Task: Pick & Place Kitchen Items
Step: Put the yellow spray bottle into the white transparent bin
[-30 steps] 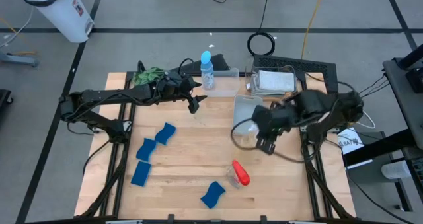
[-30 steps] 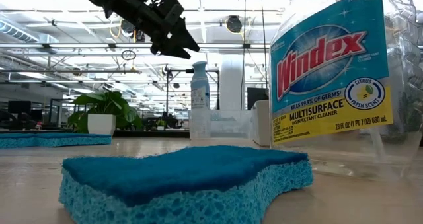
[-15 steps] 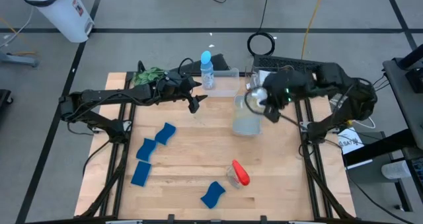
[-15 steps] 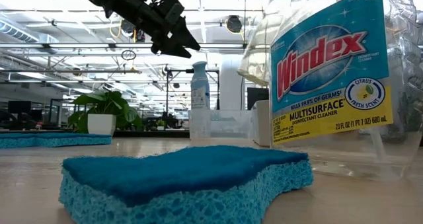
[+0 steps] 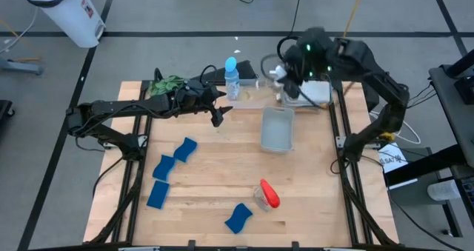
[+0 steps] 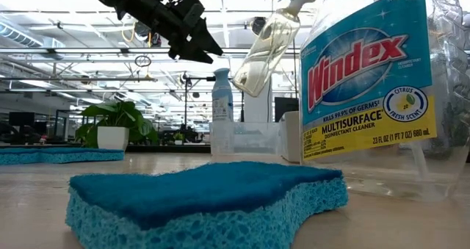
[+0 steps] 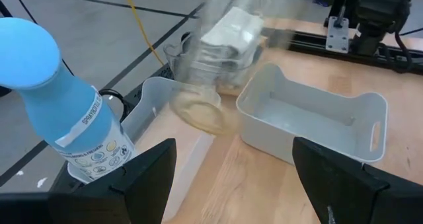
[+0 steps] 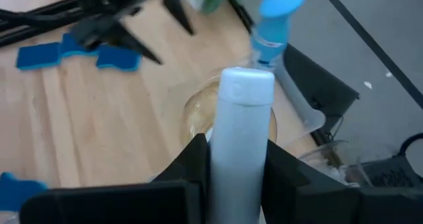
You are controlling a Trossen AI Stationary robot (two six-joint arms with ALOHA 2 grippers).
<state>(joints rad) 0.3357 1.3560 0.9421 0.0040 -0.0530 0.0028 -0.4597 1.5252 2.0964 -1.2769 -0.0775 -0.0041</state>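
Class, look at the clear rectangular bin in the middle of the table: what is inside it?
The clear bin appears empty: the high view and left wrist view show only its bare floor and walls. The right gripper holds a white-topped bottle in the air, not in this bin.

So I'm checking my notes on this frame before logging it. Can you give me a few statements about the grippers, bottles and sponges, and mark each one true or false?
1. The right gripper grips a white-topped clear bottle in the air. True.
2. The red-topped bottle stands upright. False: it lies on its side on the table.
3. The left gripper is open and empty. True.
4. The clear bin holds a blue sponge. False: the bin is empty; four sponges lie on the table.
5. The blue-topped bottle stands upright. True.
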